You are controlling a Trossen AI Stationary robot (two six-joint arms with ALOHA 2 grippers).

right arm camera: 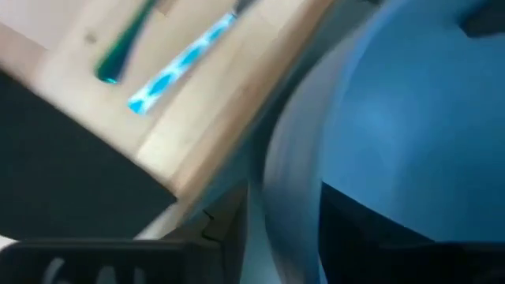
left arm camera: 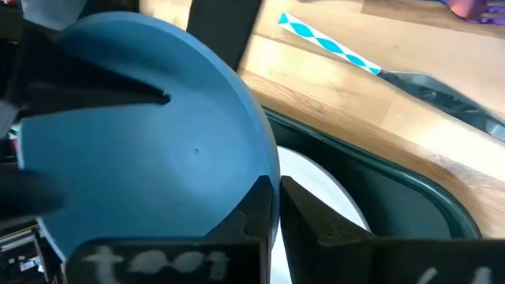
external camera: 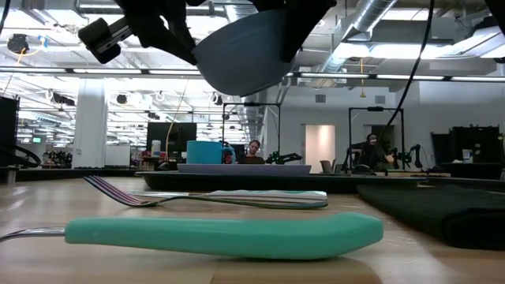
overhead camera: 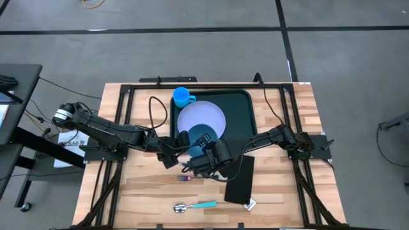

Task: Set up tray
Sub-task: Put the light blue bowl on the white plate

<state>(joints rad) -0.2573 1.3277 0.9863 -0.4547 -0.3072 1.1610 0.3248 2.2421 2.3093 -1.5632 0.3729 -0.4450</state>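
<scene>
trays: 1, dk green (overhead camera: 243, 118) | plates: 1, white (overhead camera: 201, 117) | bowls: 1, blue (overhead camera: 203, 137) | cups: 1, blue (overhead camera: 183, 98) | napkins: 1, black (overhead camera: 239, 181) | spoons: 1, teal handle (overhead camera: 195, 206) | forks: 1 (external camera: 205, 199) | robot arms: 2 | ppl in bkgd: 2, low view

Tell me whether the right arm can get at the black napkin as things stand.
Probably yes. The napkin lies bare on the wood just beside the right gripper, nothing on top; that gripper is at the blue bowl for now.
</scene>
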